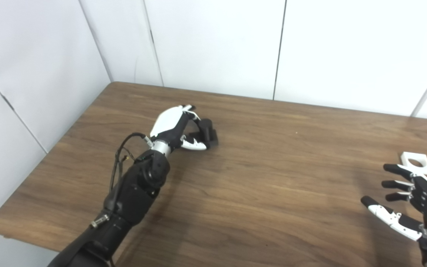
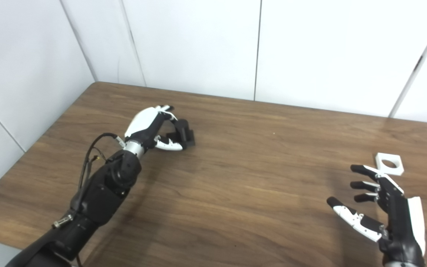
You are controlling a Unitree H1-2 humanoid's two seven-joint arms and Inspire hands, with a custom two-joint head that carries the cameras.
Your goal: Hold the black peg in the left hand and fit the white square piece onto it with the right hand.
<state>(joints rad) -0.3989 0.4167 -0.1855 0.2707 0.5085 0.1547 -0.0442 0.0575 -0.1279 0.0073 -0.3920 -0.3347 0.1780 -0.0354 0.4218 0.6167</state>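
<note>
My left hand (image 1: 174,128) reaches far out over the bench (image 2: 235,193), forearm stretched toward the middle of the far edge, white back turned up and to the left. Its fingers (image 2: 161,111) curl over the black peg (image 1: 207,134) and the thumb lies along the near side; the peg's base looks to be resting on the wood (I cannot tell from either eye whether the grip has actually closed on it). The peg is matte black, a short post on a blocky base, partly hidden behind the fingers.

My right hand (image 2: 382,207) hovers low at the near right, palm facing left, fingers spread wide and holding nothing. Just beyond its fingertips the white square piece (image 2: 389,163) lies flat on the bench, clear of the hand: a thin white plate with a round hole through its middle, well apart from the peg.
</note>
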